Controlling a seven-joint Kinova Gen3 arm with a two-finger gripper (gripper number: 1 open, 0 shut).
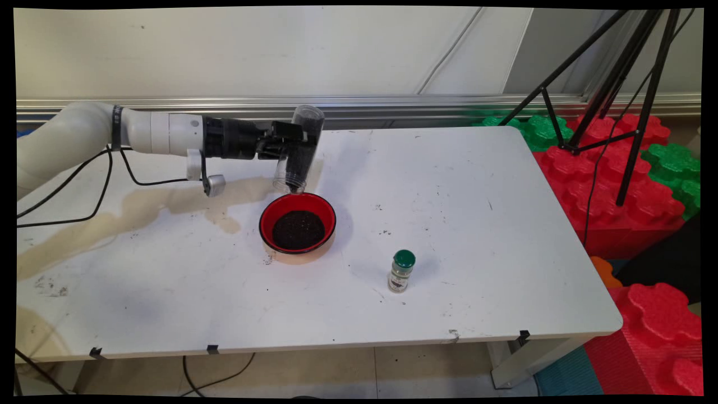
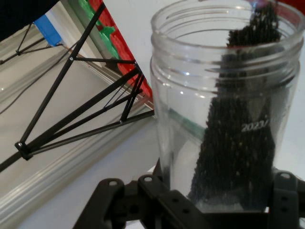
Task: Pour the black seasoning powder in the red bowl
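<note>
On the left we see the end effector (image 1: 300, 147) reaching in level over the far part of the white table (image 1: 477, 185), its fingers closed around a clear plastic jar (image 1: 303, 148). The jar is tipped mouth-down, its open threaded mouth hanging just above the far rim of a red bowl (image 1: 298, 223). In the hand view the jar (image 2: 224, 109) fills the right side, with dark granules running along its inside wall toward the mouth. The bowl sits on the table directly below and slightly nearer than the end effector, with a dark heap of granules in its middle. Further right and nearer stands a small spice bottle (image 1: 401, 271) with a green cap, upright, well apart from the bowl. At the far right a black tripod (image 1: 611, 84) stands among red and green foam blocks (image 1: 634, 207).
</note>
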